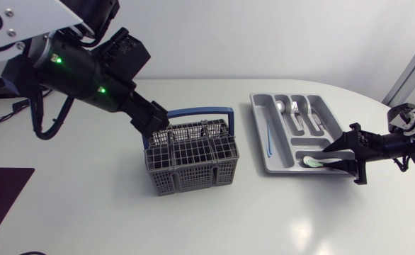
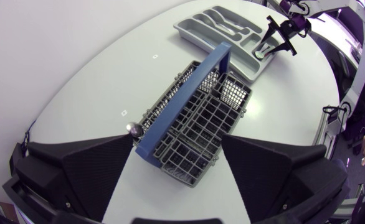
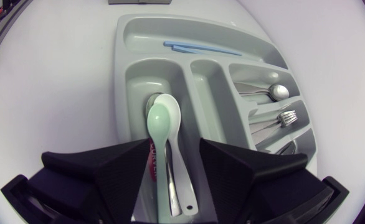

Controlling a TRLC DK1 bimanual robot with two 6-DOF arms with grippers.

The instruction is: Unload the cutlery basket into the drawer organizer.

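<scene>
Basket (image 1: 191,157): mid-table, blue handle (image 2: 189,93) upright, apart from organizer (image 1: 258,113).
Left gripper (image 2: 177,142): fingers apart, above one end of handle.
Right gripper (image 3: 175,149): fingers apart at organizer's end compartment; green spoon (image 3: 159,121) and white spoon (image 3: 170,102) lie between them.

A grey wire cutlery basket (image 1: 191,161) with a blue handle (image 1: 202,112) stands near the middle of the white table (image 1: 108,212). The left arm comes in from the upper left corner, and the left gripper (image 1: 153,120) hangs over the basket's rear left corner. To the right lies a grey drawer organizer (image 1: 258,134). Two thin blue sticks lie in its long left compartment, and metal cutlery (image 1: 297,114) lies in the middle ones. The right gripper (image 1: 333,155), its fingers apart, is at the organizer's near right corner, where a pale green spoon (image 1: 311,162) lies in the front compartment.
</scene>
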